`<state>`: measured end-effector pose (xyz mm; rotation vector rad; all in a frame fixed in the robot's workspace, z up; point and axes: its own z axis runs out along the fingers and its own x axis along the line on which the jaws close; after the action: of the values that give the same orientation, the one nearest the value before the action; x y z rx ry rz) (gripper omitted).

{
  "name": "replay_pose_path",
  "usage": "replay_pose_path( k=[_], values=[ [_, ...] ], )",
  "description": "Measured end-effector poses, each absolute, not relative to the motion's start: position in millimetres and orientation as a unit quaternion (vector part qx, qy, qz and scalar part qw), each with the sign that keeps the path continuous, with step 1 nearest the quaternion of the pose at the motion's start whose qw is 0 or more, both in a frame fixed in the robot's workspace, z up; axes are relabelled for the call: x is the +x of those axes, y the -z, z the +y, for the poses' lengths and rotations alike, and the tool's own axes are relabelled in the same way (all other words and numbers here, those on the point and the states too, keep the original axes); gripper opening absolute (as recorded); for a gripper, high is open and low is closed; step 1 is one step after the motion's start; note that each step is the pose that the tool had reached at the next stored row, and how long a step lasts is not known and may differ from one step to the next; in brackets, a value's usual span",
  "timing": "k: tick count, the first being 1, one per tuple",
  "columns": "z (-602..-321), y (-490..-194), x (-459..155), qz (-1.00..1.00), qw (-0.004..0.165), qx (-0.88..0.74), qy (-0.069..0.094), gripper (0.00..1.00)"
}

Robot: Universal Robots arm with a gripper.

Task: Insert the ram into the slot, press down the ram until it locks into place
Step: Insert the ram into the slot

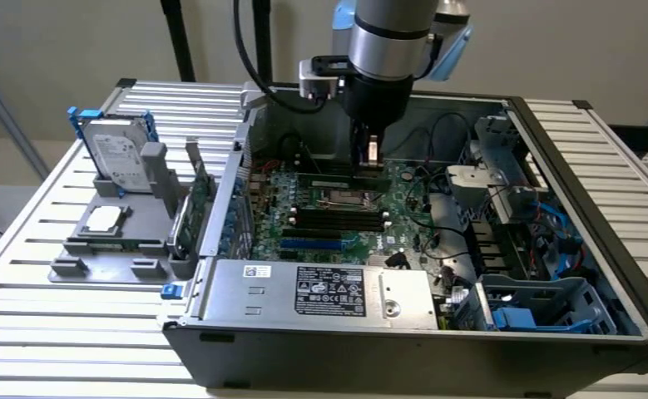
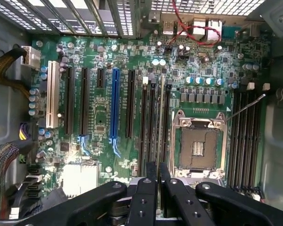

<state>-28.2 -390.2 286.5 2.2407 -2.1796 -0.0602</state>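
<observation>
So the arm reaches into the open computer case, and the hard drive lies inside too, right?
No: the hard drive sits outside the case, on the table at the exterior view's left. The arm does reach in, its gripper shut on the ram.

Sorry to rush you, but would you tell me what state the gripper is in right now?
The gripper is closed, holding the ram between its fingers.
</observation>
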Motion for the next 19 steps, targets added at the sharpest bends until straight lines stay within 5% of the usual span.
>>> replay_pose_path(
  k=[19],
  values=[
    [-395, -252, -33, -0.696, 0.002, 0.718, 0.013, 0.13]
  ],
)
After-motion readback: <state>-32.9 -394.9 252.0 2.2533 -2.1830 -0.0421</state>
